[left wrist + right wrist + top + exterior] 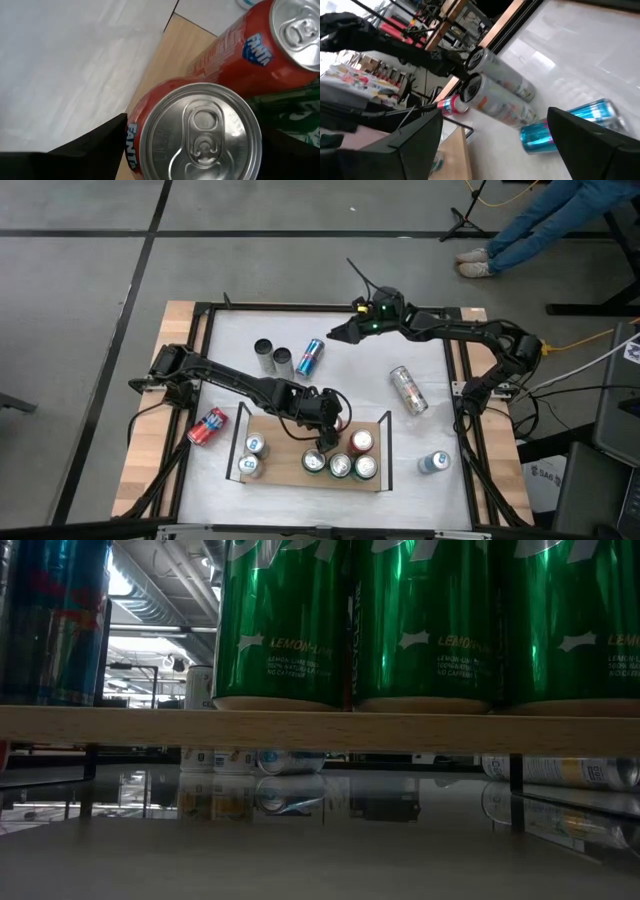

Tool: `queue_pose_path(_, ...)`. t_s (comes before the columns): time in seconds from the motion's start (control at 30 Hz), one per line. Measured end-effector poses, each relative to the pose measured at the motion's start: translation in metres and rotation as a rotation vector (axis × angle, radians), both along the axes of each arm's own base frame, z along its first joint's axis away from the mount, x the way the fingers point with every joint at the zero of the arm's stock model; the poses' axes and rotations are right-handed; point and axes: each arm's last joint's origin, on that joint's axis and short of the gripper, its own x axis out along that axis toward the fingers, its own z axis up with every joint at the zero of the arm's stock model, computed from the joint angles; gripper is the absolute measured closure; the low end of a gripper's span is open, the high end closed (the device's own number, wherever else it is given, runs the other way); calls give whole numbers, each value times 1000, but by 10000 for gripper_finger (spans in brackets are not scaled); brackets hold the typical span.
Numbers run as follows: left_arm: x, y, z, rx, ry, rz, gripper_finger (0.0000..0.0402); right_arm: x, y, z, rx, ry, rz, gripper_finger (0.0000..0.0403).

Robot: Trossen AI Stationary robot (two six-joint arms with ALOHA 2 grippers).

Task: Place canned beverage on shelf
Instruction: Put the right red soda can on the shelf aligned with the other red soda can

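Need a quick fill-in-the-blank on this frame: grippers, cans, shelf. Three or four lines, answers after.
1. The left gripper holds an orange can whose label reads ____.
2. The right gripper is ____, hovering near the blue can lying on the white tabletop.
3. In the low view, three of the cans standing along the front edge of the shelf are ____ in colour.
4. The silver can right of centre is lying on its ____.

Answers: Fanta; open; green; side

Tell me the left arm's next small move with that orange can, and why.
Probably lower it the last bit and open. The left gripper holds the orange Fanta can upright between its jaws, over the shelf beside a second Fanta can; whether it touches the board cannot be told.
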Motion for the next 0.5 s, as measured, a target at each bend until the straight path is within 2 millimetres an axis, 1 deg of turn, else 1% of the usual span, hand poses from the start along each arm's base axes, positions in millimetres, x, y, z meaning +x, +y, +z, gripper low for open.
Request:
queue_pose_path(0.13,1,0,0,1,-9,-2,87,3,6,0,0,0,19,56)
queue_pose_path(0.5,1,0,1,3,-14,0,87,2,5,0,0,0,15,56)
